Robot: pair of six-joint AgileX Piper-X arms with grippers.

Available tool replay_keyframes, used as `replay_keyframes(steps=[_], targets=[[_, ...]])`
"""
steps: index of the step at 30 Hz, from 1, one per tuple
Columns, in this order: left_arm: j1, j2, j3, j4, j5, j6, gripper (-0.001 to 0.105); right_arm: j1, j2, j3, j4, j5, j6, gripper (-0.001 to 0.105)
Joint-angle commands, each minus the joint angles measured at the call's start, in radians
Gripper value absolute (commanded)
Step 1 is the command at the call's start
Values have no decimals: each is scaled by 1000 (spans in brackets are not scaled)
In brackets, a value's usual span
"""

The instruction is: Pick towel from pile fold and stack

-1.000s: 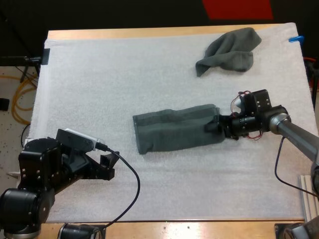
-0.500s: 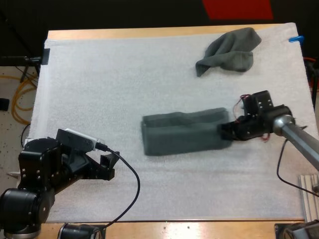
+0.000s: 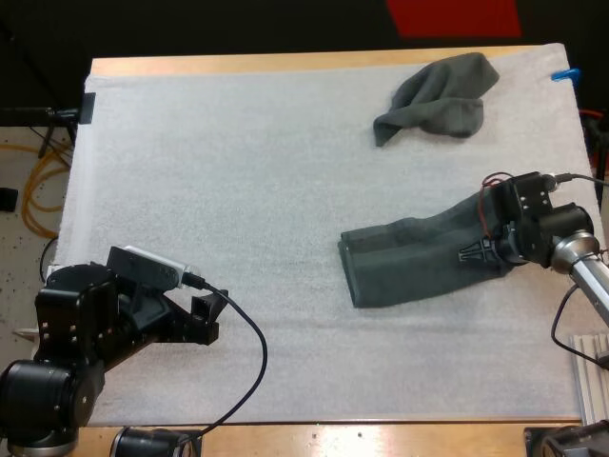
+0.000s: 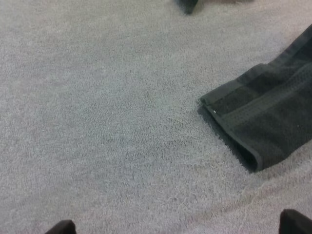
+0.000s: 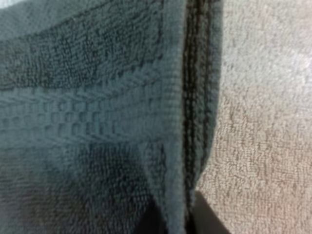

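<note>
High view: the right hand (image 3: pixel 487 255) pinches the right end of the flattened towel (image 3: pixel 409 271), which lies on the white mat (image 3: pixel 238 171) toward its right side. The towel's long axis runs left to right, with the free end pointing left and slightly nearer. The left hand (image 3: pixel 205 319), fingers apart, sits well apart at the near left.
</note>
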Motion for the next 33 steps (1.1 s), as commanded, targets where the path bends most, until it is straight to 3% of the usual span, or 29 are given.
replay_keyframes(steps=[1, 10, 15, 21, 33], targets=[[0, -5, -3, -11, 8, -8, 76, 7, -12, -4, 8, -7, -10, 0], [0, -5, -3, -11, 8, -8, 76, 169, -12, -4, -45, -125, 67, 0], [0, -5, -3, -11, 8, -8, 76, 264, -3, -4, -149, -230, 232, 0], [0, -5, -3, -11, 8, -8, 76, 290, 73, -4, -213, -415, 371, 0], [0, -5, -3, -11, 8, -8, 76, 290, 159, -4, -296, -544, 410, 0]])
